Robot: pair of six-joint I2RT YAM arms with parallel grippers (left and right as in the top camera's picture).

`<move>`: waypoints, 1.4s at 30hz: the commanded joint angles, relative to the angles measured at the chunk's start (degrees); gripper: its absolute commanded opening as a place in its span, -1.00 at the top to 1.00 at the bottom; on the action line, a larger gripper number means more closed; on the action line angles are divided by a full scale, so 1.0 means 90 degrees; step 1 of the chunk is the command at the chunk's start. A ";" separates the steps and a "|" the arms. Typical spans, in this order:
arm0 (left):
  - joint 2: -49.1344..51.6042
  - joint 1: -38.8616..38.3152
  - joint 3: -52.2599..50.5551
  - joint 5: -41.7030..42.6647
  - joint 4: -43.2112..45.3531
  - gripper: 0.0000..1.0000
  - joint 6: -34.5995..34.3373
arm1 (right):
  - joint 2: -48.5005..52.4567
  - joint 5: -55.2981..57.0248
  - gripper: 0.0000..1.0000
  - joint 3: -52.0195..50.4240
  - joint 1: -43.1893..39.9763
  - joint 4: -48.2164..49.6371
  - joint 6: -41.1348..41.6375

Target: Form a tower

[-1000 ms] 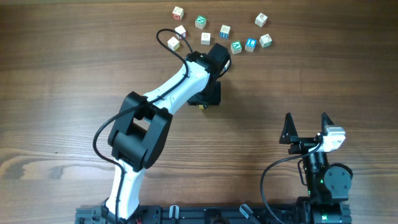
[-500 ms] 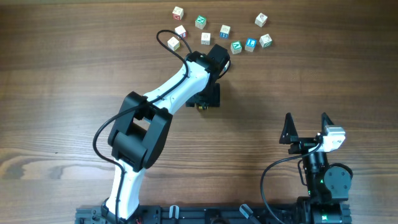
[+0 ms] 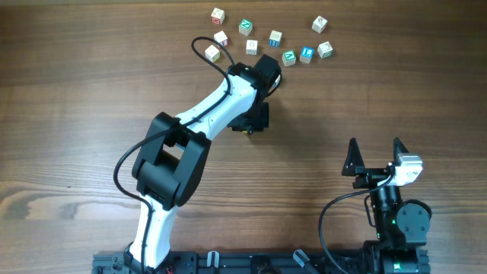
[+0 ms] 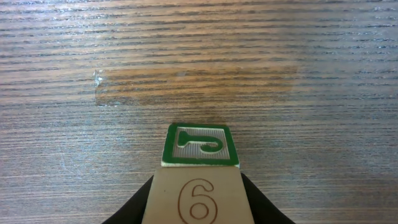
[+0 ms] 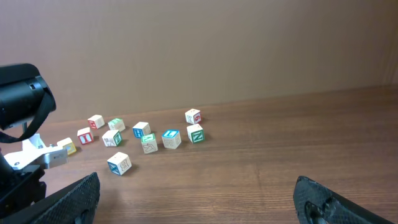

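Our left pincer (image 4: 198,190) looks clenched on the tower (image 4: 199,144), central on the counter (image 3: 76,91). We judge it partly built, with many loose cubes (image 3: 275,36) waiting beyond. Our right pincer (image 3: 375,146) rests released, idle.

I see the tower (image 4: 199,168) up close: a pale wooden cube with a green-edged square face and, on top of it, another with a plain side showing a 6. The rest is hidden.

Soft, even, bright light cast only faint shadows. A pale glare patch marked the table (image 4: 186,81), the numbered block (image 4: 198,199) was sharp, and the right tool's (image 5: 198,182) dark fingers (image 5: 74,198) were blurred.
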 commanded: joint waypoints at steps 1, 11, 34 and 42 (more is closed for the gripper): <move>-0.0202 0.0010 -0.0058 0.0051 -0.0022 0.42 0.0012 | -0.0034 -0.0010 -1.00 -0.0007 0.0036 0.0012 -0.0027; -0.0202 0.0010 -0.0058 0.0051 -0.0022 0.46 0.0012 | -0.0034 -0.0010 -1.00 -0.0007 0.0036 0.0012 -0.0027; -0.0260 0.0012 0.0182 0.0046 -0.0209 -0.29 0.0202 | -0.0034 -0.0010 -1.00 -0.0007 0.0036 0.0012 -0.0027; -0.0362 0.0012 0.0355 0.0046 -0.0219 -0.31 0.0202 | -0.0034 -0.0010 -1.00 -0.0007 0.0036 0.0012 -0.0029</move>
